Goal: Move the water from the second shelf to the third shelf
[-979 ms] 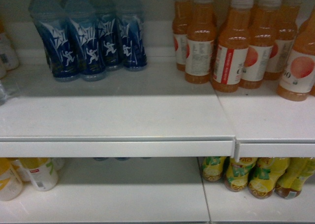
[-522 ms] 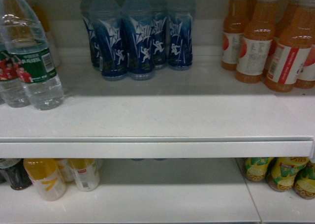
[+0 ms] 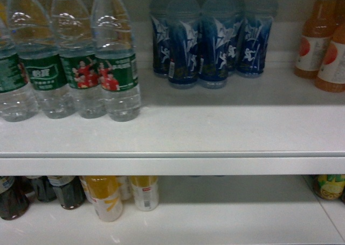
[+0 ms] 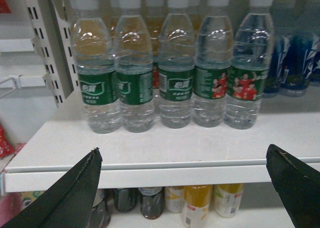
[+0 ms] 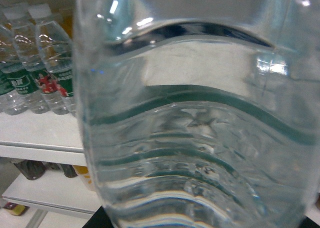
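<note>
Gaping wide and empty at the left gripper (image 4: 183, 149), short of 5 water bottles (image 4: 245, 82) upright on the white shelf (image 4: 165, 143). Cannot tell the right gripper's jaws, hidden behind a clear ribbed bottle (image 5: 190, 138). Risks toppling slick, thin-walled neighbours, packed touching on smooth metal.

Shop, white shelves (image 3: 172, 164), rows of bottled drinks (image 3: 210, 46); slotted uprights (image 4: 42, 42)
</note>
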Controlling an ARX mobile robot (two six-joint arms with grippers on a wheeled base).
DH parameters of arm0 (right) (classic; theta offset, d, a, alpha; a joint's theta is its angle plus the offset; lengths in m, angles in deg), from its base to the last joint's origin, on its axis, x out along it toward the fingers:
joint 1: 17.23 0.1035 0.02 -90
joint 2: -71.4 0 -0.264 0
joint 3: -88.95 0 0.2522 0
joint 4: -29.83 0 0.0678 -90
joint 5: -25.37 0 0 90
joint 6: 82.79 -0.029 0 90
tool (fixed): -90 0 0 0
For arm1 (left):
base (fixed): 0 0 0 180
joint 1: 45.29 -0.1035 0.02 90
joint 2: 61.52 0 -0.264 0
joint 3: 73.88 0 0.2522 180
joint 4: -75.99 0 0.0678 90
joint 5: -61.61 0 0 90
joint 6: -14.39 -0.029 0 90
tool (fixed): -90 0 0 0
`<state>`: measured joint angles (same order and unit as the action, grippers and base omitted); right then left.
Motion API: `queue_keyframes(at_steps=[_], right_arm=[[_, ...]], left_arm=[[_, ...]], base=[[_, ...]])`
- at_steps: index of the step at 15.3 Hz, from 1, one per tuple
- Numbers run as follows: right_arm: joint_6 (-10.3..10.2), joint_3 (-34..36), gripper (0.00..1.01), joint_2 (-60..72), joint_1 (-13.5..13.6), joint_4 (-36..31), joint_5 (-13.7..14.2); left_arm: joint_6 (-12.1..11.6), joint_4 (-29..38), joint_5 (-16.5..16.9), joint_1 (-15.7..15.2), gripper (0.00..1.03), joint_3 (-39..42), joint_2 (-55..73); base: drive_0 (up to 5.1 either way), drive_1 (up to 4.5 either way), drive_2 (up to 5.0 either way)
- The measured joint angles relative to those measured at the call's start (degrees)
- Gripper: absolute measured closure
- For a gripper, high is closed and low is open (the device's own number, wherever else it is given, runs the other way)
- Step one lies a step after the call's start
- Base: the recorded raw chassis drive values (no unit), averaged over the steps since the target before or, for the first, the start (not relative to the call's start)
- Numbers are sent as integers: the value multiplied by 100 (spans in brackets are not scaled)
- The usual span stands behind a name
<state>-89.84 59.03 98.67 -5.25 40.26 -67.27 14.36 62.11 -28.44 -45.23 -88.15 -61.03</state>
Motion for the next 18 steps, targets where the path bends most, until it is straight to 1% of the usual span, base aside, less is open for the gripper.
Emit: queue_keyframes(at_steps=[16, 18], right_arm=[[0, 0, 61, 2, 0, -2, -13], [2, 0, 61, 4, 0, -7, -39]], left_arm=[[0, -11, 2, 0, 5, 0, 0], [0, -7, -20, 0, 5, 0, 0]], base=[[-499, 247, 247], [0, 0, 0]])
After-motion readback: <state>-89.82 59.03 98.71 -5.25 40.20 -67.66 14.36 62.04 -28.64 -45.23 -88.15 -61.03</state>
